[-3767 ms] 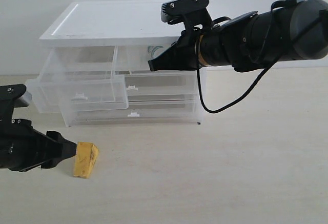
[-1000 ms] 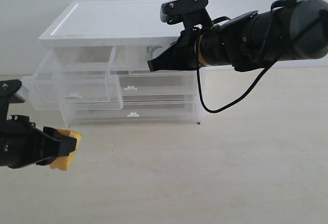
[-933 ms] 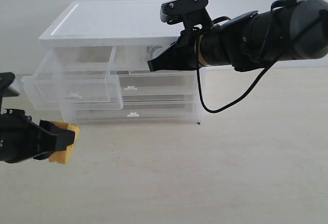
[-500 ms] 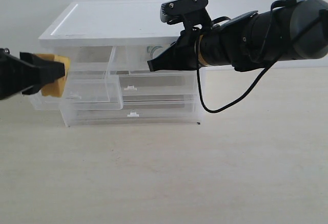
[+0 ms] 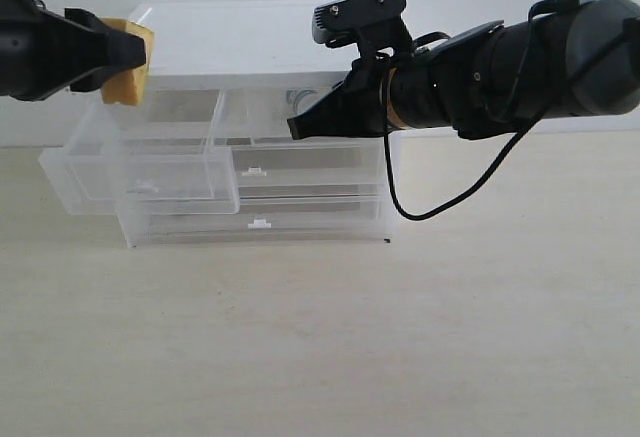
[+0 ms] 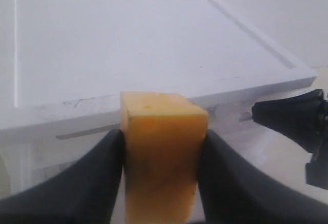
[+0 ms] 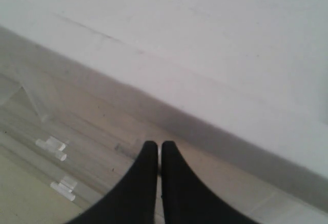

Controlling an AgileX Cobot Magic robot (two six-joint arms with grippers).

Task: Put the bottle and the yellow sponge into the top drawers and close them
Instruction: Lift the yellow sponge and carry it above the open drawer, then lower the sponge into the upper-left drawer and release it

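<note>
My left gripper [image 5: 126, 49] is shut on the yellow sponge [image 5: 132, 55] and holds it in the air level with the cabinet's white top [image 5: 230, 42], above the top left drawer [image 5: 150, 172], which is pulled out. In the left wrist view the sponge [image 6: 161, 152] stands upright between the fingers [image 6: 97, 167]. My right gripper [image 5: 293, 129] has its tips at the front of the top right drawer [image 5: 265, 117], which is pushed in. Its fingers [image 7: 148, 183] are pressed together with a thin white sliver at the tips. A faint teal mark [image 5: 297, 97] shows through that drawer; the bottle itself cannot be made out.
Two full-width lower drawers [image 5: 300, 212] are pushed in, each with a small white handle [image 5: 260, 223]. The cabinet stands against a white wall on a pale wooden table [image 5: 400, 337]. A black cable [image 5: 440, 202] hangs from the right arm.
The left gripper closed on the sponge on the table, then lifted it up to the height of the cabinet top. The right arm has not moved.
</note>
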